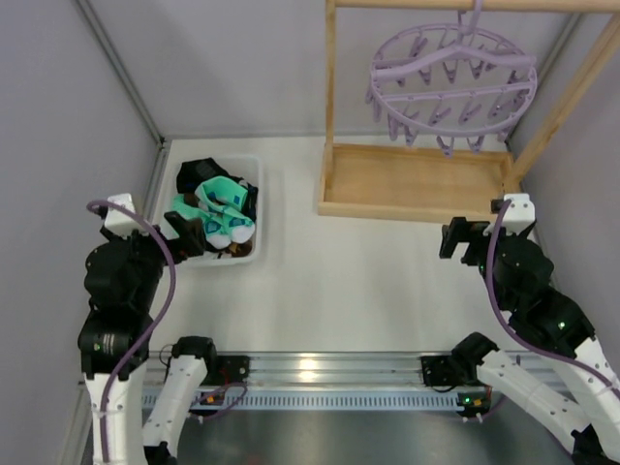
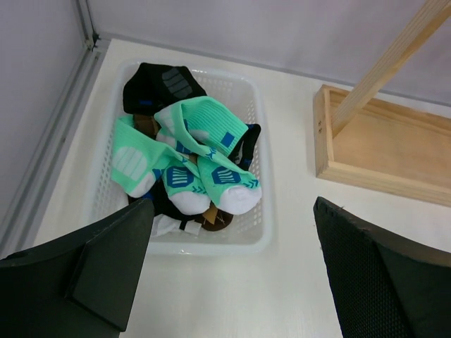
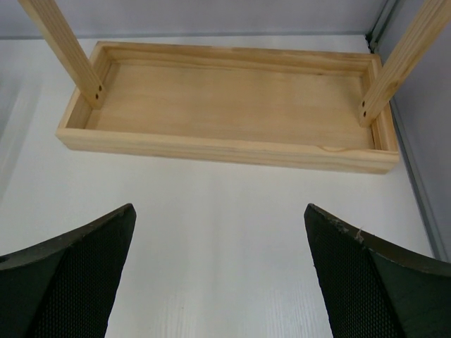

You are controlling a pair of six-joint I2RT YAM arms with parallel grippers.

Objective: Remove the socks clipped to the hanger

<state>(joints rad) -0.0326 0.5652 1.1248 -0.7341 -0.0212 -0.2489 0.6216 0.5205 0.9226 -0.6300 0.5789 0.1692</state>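
Observation:
The pale-purple round hanger (image 1: 452, 82) hangs from the wooden rack's top bar, and its clips dangle bare. The socks (image 1: 218, 208) lie piled in a white basket (image 1: 254, 170) at the left. In the left wrist view, mint-green socks with white toes (image 2: 190, 151) lie on top of a black sock (image 2: 158, 84). My left gripper (image 1: 189, 237) (image 2: 232, 204) hovers open at the basket's near edge, with nothing between its fingers. My right gripper (image 1: 455, 237) (image 3: 219, 208) is open and empty over bare table in front of the rack's base.
The wooden rack's tray base (image 3: 232, 98) sits at the back right with upright posts (image 1: 330, 97) at its corners. Grey walls close in the left, back and right sides. The basket rim (image 2: 211, 243) lies just beyond my left fingers.

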